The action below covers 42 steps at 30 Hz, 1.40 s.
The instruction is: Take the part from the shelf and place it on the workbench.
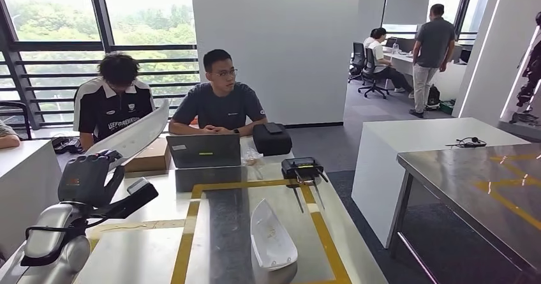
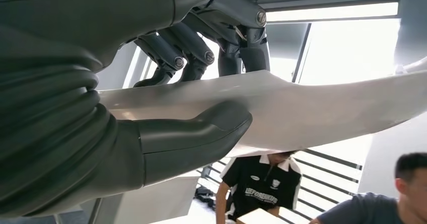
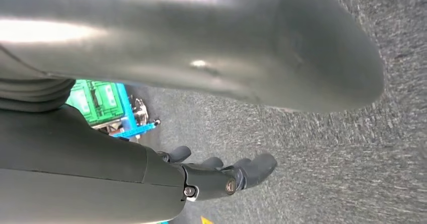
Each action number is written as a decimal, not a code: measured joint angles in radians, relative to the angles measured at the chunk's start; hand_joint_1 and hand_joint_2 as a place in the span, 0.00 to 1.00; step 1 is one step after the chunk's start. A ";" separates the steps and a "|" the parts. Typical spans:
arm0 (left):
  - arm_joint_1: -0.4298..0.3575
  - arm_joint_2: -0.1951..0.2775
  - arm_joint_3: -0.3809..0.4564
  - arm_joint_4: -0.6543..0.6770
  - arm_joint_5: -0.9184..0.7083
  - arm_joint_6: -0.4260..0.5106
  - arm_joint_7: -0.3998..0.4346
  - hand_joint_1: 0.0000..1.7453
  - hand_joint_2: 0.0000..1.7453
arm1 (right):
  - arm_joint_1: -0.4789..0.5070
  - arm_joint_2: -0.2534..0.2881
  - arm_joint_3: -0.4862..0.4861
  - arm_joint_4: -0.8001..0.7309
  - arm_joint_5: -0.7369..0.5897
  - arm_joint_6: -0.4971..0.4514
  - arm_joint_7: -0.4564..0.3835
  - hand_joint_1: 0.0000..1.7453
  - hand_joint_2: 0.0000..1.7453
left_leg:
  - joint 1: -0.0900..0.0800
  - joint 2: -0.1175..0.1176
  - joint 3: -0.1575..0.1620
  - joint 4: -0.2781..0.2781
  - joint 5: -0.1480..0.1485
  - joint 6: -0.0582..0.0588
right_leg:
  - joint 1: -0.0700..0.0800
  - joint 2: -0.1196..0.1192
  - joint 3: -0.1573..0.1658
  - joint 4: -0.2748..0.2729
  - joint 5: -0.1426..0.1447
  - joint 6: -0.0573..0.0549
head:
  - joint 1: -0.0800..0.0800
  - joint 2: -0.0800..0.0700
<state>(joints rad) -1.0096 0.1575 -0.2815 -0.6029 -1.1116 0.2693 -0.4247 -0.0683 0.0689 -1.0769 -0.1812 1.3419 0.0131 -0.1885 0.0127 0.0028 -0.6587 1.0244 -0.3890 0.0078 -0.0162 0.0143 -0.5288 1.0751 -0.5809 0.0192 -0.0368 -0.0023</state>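
A: What is gripped by the left hand (image 1: 89, 177)?

B: A long white part (image 1: 131, 135) is held there, raised above the near-left end of the workbench (image 1: 150, 246). In the left wrist view the part (image 2: 312, 108) is pinched between the thumb below and the dark fingers (image 2: 173, 53) above.

A: And the right hand (image 3: 221, 176)?

B: It is seen hanging over grey carpet (image 3: 352, 173), its fingers loosely extended with nothing held in them. A green crate (image 3: 95, 100) is seen behind it.

A: What else is found on the workbench?

B: A second white part (image 1: 271, 236) is laid inside the yellow-taped rectangle (image 1: 322, 233). Beyond it a laptop (image 1: 203, 150), a black pouch (image 1: 272, 138) and a black controller (image 1: 301, 167) are set out. Two people are seated at the far edge, one in a grey shirt (image 1: 220, 108), one in a black and white shirt (image 1: 115, 108).
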 joint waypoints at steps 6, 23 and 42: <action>0.014 -0.003 0.000 0.007 0.000 0.002 0.001 1.00 1.00 | 0.000 0.000 0.000 0.000 -0.002 0.000 -0.003 0.00 0.00 | -0.010 -0.005 0.008 0.002 -0.016 0.015 | 0.004 -0.006 -0.144 0.188 -0.028 -0.002 | 0.001 0.000; 0.055 0.050 0.037 0.036 0.005 0.018 0.030 1.00 1.00 | 0.002 0.000 0.000 0.000 0.006 0.001 -0.003 0.00 0.00 | -0.023 -0.006 0.027 -0.014 -0.017 -0.005 | 0.018 -0.008 -0.054 -0.054 0.103 -0.030 | 0.000 0.000; 0.160 0.112 0.126 0.128 0.031 0.120 -0.049 1.00 1.00 | 0.010 0.000 -0.001 0.000 0.017 0.001 -0.003 0.00 0.00 | -0.022 -0.007 0.027 -0.014 -0.021 -0.008 | 0.016 -0.008 -0.054 -0.054 0.100 -0.033 | 0.000 0.000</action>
<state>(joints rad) -0.8494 0.2696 -0.1557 -0.4749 -1.0809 0.3893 -0.4734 -0.0585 0.0688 -1.0783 -0.1812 1.3590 0.0141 -0.1915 -0.0091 -0.0043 -0.6318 1.0100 -0.4097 -0.0005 0.0003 0.0060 -0.5833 1.0216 -0.4813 -0.0141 -0.0370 -0.0023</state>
